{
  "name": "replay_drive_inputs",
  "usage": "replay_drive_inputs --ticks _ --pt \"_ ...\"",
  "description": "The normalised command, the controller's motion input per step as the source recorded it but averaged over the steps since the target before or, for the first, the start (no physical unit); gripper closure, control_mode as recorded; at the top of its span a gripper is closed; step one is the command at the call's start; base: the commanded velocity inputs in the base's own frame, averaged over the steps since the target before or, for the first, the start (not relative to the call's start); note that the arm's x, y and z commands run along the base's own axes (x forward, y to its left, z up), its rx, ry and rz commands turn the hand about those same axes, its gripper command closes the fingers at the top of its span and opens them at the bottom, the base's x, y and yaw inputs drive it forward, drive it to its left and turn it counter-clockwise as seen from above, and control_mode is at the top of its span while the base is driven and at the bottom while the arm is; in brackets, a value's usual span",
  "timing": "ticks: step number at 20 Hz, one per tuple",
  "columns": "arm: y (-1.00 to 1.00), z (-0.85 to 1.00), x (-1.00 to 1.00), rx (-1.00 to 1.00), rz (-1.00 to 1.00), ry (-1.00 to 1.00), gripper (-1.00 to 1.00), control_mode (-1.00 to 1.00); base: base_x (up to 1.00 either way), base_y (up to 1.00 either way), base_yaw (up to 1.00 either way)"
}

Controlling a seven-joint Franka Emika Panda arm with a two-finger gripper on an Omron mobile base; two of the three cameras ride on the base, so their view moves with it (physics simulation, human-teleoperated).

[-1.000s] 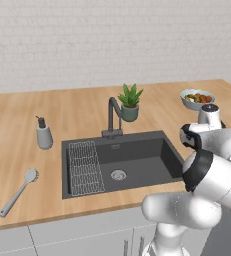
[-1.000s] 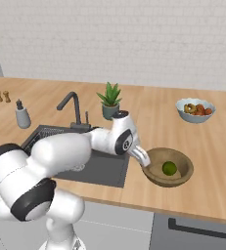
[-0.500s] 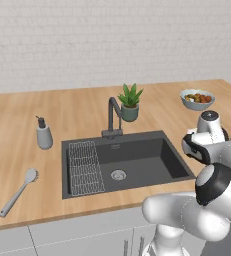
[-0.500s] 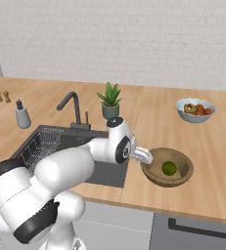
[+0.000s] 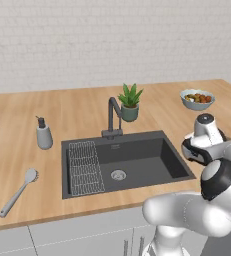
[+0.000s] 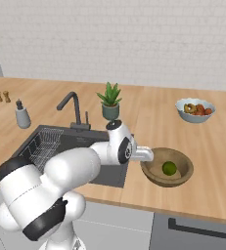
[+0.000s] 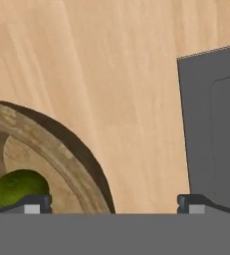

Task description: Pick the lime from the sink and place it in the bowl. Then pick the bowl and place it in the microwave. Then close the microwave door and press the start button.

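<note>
On the pale wooden counter (image 6: 148,107), just right of the dark grey rectangular sink (image 6: 60,146), sits the wide, shallow brown wooden bowl (image 6: 182,175), and the small round green lime (image 6: 169,168) lies inside it, near the middle of its floor. From the right base camera the white arm reaches across the sink's right edge, and its hand ends just beside the bowl's left rim, above the strip of counter between sink and bowl. Along the bottom of the hand view the two-finger gripper (image 7: 114,203) shows its dark tips set wide apart, fully spread and holding nothing: one tip hangs over the bowl near the lime, the other over the corner of the sink, with bare wood between them. At the back of the basin stands a dark grey faucet (image 5: 112,116), a round metal drain (image 5: 118,175) marks its floor, and a wire rack (image 5: 84,167) fills its left part. Behind the sink a small potted green plant (image 6: 110,100) stands on the counter, and further right rests a pale grey bowl of red-orange food (image 6: 195,110), well apart from the wooden one. Left of the sink stand a grey soap dispenser (image 5: 44,134) and a grey long-handled brush (image 5: 18,192).
</note>
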Motion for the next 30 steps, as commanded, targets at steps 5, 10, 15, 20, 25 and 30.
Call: replay_drive_inputs --ticks 5,10,15,20,25,30 --pt "-0.13 -0.12 0.13 0.00 0.10 0.13 -1.00 -1.00 0.00 0.00 0.00" --pt "-0.23 -0.04 0.12 -0.01 0.07 0.07 -1.00 -1.00 0.00 0.00 0.00" --pt "-0.25 -0.21 0.17 -0.03 0.08 0.09 -1.00 -1.00 0.00 0.00 0.00" --pt "-0.15 -0.31 0.11 -0.01 0.07 0.07 -1.00 -1.00 0.00 0.00 0.00" --pt "-0.16 -0.18 0.00 0.00 0.03 0.02 1.00 -1.00 0.00 0.00 0.00" --pt "-0.01 -0.07 0.00 0.00 0.00 0.06 1.00 -1.00 0.00 0.00 0.00"
